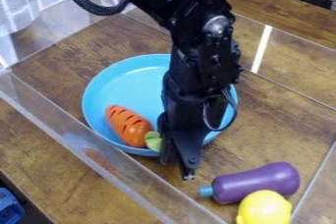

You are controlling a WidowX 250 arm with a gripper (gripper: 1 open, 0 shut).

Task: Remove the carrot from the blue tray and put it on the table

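Observation:
The carrot (126,124) lies in the front part of the blue tray (112,88), its orange body grooved and its green leafy end (153,142) pointing toward the arm. My gripper (187,169) points down just right of that leafy end, at the tray's front rim. Its dark fingers (182,154) are apart, with a gap between them. Whether they touch the leaf is hidden by the fingers themselves. The brown wood-grain table (79,46) surrounds the tray.
A purple eggplant (254,182) and a yellow lemon (265,209) lie at the front right, close to the gripper. Clear plastic walls (66,135) box in the work area. The black arm (184,31) covers the tray's right half.

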